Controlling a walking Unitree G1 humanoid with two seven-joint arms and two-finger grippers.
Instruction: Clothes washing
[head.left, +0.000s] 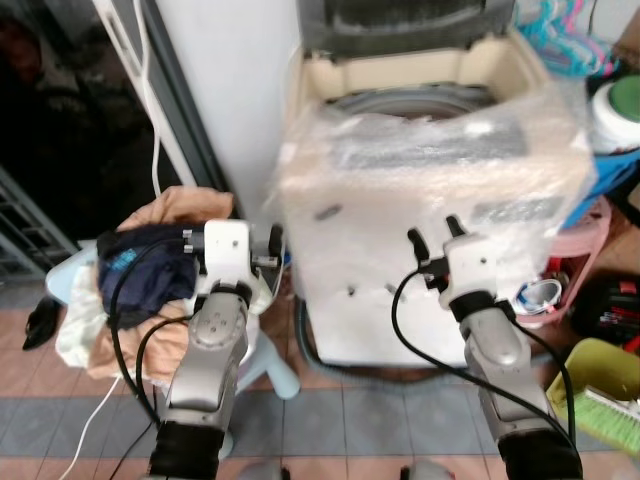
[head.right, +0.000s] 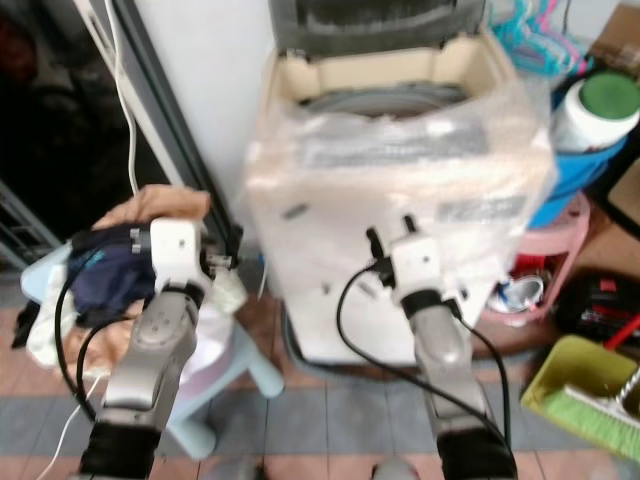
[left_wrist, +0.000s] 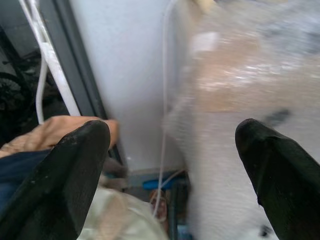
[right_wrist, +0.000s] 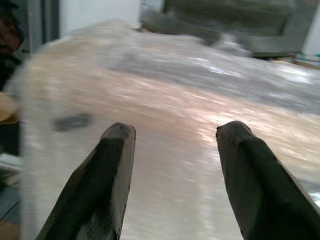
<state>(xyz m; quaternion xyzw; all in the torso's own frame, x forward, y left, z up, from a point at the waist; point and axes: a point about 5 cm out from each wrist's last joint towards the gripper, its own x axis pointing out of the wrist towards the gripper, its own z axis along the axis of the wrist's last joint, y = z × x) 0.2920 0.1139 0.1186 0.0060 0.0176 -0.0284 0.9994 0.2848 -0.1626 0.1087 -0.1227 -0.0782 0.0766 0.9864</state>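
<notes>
Both silver arms are reaching out below you, each tool gaping wide with nothing in it. Your left tool (head.left: 250, 245) is hovering just beside the heap of clothes (head.left: 140, 265) piled on a pale blue stool (head.left: 265, 365), which is lying to that arm's left (so that arm is the nearer one). Your right tool (head.left: 437, 240) is facing the plastic-wrapped washing machine (head.left: 430, 190), whose lid is standing open directly ahead. Tiled floor (head.left: 370, 420) is running underneath; a green bin (head.left: 605, 385) and pink basket (head.left: 590, 245) are crowding your right.

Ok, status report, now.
Left gripper open, beside clothes pile on stool. Right gripper open, facing washing machine. Lid up; clear plastic wrap covers its front.
</notes>
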